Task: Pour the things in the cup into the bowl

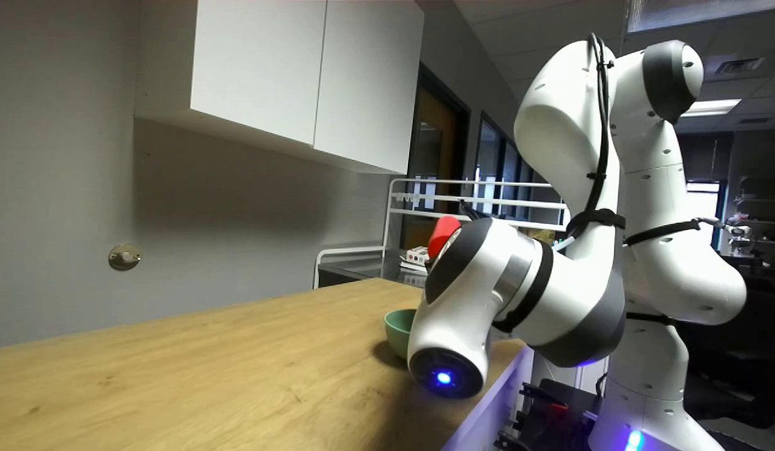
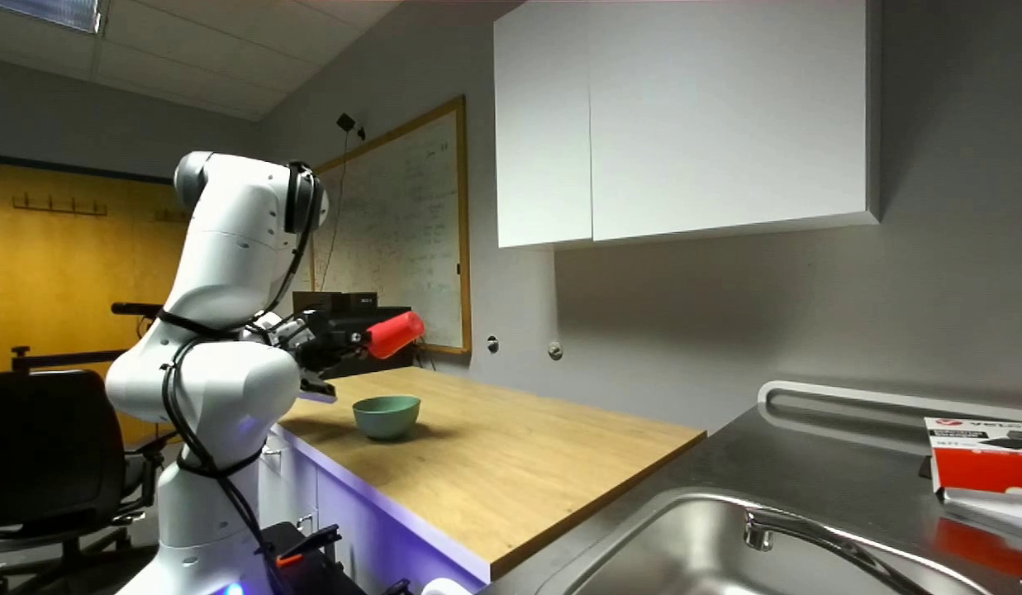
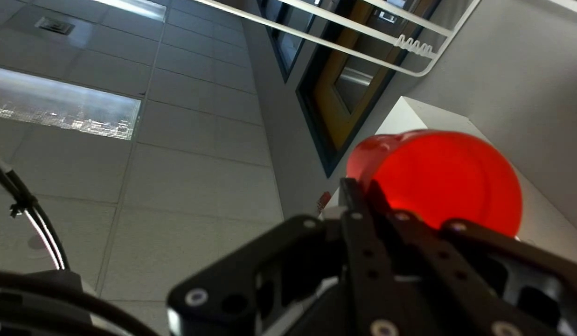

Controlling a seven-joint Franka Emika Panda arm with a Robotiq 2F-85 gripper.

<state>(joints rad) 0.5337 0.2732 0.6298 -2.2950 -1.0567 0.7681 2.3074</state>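
The red cup (image 2: pixel 395 334) is held in my gripper (image 2: pixel 363 337), tilted, its closed end pointing up and away and its mouth towards the gripper. In the wrist view my gripper (image 3: pixel 363 186) is shut on the wall of the cup (image 3: pixel 449 179), one finger inside and one outside; I make out no loose things in the part of its inside that shows. The cup (image 1: pixel 443 235) also shows partly behind the wrist in an exterior view. The mint-green bowl (image 2: pixel 387 418) stands upright on the wooden counter, below the cup. The bowl (image 1: pixel 398 333) is partly hidden by the arm; its contents are hidden.
The wooden counter (image 2: pixel 511 450) runs along the wall under white cabinets (image 2: pixel 709 124). A metal sink (image 2: pixel 692 545) with a faucet and a red and white box (image 2: pixel 986 467) are at the dark counter. A white rack (image 1: pixel 475 199) stands beyond the counter.
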